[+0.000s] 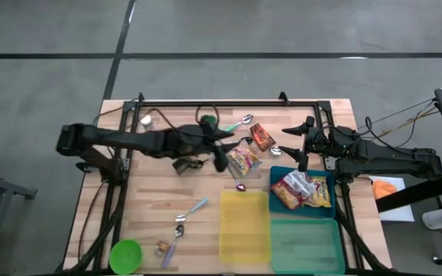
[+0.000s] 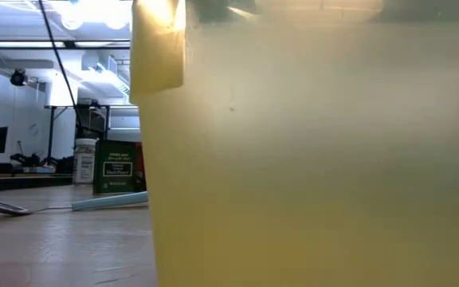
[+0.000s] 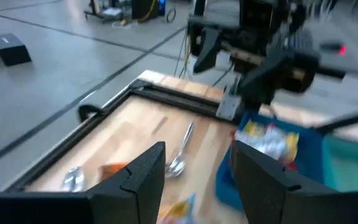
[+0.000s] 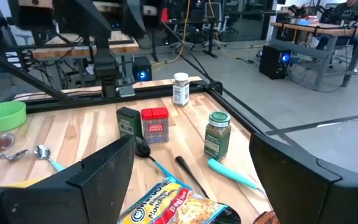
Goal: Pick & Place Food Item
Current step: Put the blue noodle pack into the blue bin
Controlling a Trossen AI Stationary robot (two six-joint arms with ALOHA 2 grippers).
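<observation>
A yellow-and-red snack bag (image 1: 243,161) lies flat on the wooden table, and its edge shows in the left wrist view (image 3: 179,210). My left gripper (image 1: 221,157) (image 3: 197,180) hovers above the bag's left edge, open, with nothing between its fingers. A second snack bag (image 1: 301,190) (image 3: 269,140) lies in the blue tray (image 1: 276,176). A small orange packet (image 1: 262,136) lies behind the first bag. My right gripper (image 1: 301,146) (image 4: 191,180) waits open above the tray's far edge and holds nothing.
A yellow bin (image 1: 244,226) and a green bin (image 1: 307,245) stand at the near edge; the yellow bin (image 2: 317,159) blocks the low view. Spoons (image 1: 181,228), a green bowl (image 1: 126,255), spice jars (image 4: 217,134) and small boxes (image 4: 154,124) lie around. A black frame (image 1: 229,102) borders the far edge.
</observation>
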